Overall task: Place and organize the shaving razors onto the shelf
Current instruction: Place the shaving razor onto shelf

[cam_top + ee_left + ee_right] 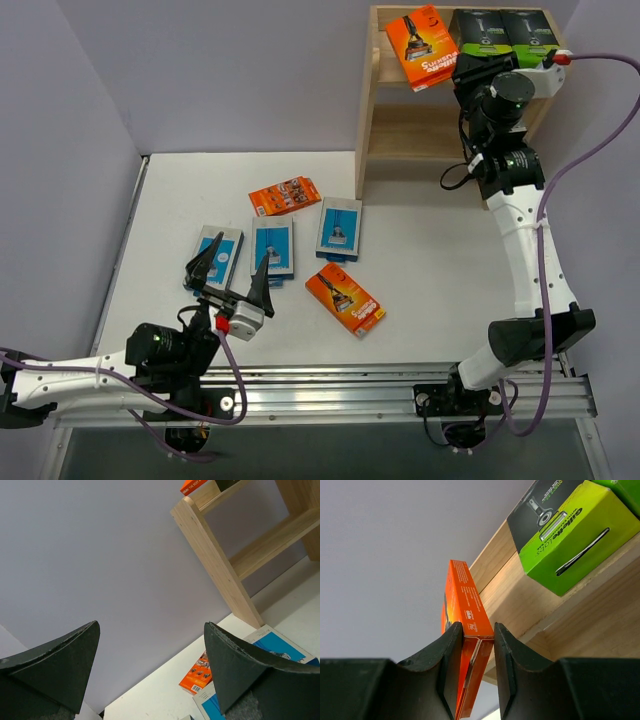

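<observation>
White desk (430, 250), closed in by plain pale-lilac walls (200, 70) at back and left, with a metal rail (330, 385) along the near edge. At the far right corner, a pale wooden shelf (372, 110) of two tiers.

On its top tier, side by side, two black boxes (480, 32) with lime-green ends. Just left of them, tilted, one orange pack (422, 47), pinched across its thin edge by the right claw (478, 630), jaws pressed narrowly on the cardboard. Hard to tell whether resting on the board or held just above it. Right arm (520, 230) stretched up across the shelf's right side, hiding part of that side panel.

Scattered mid-desk, off the shelf: three light-blue cards (272, 248) lying flat in a loose row, a second orange pack (284, 195) behind them, a third orange pack (345, 297) nearer the rail.

Over the leftmost cards, the left claw (242, 247), spread wide, holding nothing, angled up toward the back wall.
</observation>
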Action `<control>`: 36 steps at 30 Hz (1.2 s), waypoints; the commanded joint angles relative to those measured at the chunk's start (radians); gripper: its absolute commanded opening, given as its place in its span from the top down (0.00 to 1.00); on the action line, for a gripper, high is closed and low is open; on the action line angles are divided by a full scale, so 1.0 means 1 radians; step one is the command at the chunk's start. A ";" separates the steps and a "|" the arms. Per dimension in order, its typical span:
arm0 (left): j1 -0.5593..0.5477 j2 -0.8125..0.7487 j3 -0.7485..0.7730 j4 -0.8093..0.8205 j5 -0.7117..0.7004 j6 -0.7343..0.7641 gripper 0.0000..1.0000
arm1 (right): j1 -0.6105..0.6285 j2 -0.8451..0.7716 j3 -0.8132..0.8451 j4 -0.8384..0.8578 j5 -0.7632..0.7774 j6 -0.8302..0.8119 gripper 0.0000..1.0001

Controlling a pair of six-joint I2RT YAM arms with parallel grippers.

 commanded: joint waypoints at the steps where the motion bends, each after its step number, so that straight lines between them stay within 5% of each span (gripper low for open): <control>1: -0.006 -0.019 0.004 0.019 0.021 -0.017 0.06 | 0.033 -0.017 -0.022 0.122 0.080 -0.005 1.00; 25: -0.013 -0.062 -0.010 0.008 0.035 -0.023 0.06 | 0.120 0.180 0.136 0.013 0.092 -0.033 1.00; 32: -0.013 -0.074 -0.016 0.005 0.041 -0.029 0.06 | 0.107 0.240 0.201 -0.018 0.034 -0.031 0.58; 36: -0.014 -0.076 -0.011 -0.004 0.044 -0.035 0.06 | 0.106 0.279 0.285 -0.076 0.003 -0.051 0.51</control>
